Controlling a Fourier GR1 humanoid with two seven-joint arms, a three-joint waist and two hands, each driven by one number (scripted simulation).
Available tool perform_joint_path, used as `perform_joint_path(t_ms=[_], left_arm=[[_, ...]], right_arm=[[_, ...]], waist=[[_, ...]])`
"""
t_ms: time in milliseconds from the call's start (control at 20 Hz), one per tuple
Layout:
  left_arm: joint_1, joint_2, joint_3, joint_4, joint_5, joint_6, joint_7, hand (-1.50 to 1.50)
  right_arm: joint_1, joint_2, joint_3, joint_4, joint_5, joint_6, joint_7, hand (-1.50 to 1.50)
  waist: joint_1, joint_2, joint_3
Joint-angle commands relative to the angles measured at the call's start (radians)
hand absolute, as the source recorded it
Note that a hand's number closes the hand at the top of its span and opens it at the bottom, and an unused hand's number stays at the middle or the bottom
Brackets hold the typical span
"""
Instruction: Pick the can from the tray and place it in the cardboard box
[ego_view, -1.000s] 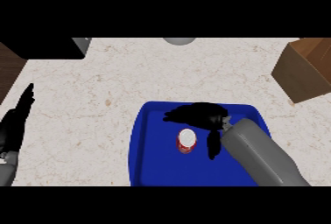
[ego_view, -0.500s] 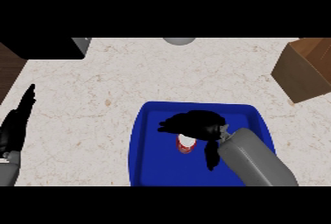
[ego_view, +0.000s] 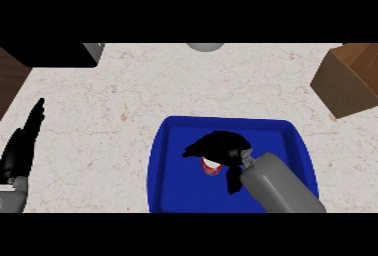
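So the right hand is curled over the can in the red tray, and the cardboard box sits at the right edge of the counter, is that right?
Not quite: the tray is blue, not red, as the head view shows. The rest holds: the right hand curls over the can in that tray, and the cardboard box sits at the counter's right edge.

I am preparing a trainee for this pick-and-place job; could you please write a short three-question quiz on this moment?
1. True or false: the can already lies in the cardboard box.
2. Which hand is over the blue tray? A) left B) right C) both
3. Fill in: the left hand rests at the view's ____ edge, on the counter.

Key:
1. False; the can is in the tray, partly hidden under the right hand, which curls round it.
2. B.
3. Left; its fingers are straight.
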Motion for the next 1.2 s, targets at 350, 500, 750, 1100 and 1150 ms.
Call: perform_joint_path(t_ms=[350,500,750,1100,1150], left_arm=[[-0.061,-0.033,0.024,0.083,-0.059,0.003,-0.023,0.0],[0.003,0.004,0.059,0.016,-0.014,-0.067,-0.022,0.0],[0.037,-0.002,0.111,0.054,0.002,0.005,-0.024,0.0],[0.053,0.005,0.099,0.017,0.003,-0.017,-0.032,0.0],[0.053,0.007,0.113,0.022,0.017,-0.024,-0.042,0.0]], right_arm=[[-0.07,0.073,-0.062,0.229,0.141,-0.404,-0.125,1.5],[-0.019,0.067,-0.058,0.086,0.165,-0.417,-0.075,1.5],[0.107,-0.351,-0.483,0.166,0.038,-0.525,-0.003,1.5],[0.16,-0.694,-0.873,0.341,-0.114,-0.646,-0.077,1.5],[0.178,-0.735,-0.922,0.36,-0.152,-0.658,-0.133,1.5]], waist=[[0.001,0.005,0.001],[-0.001,0.0,0.0],[-0.15,-0.006,0.005],[-0.087,0.004,0.008],[-0.079,0.003,0.007]])
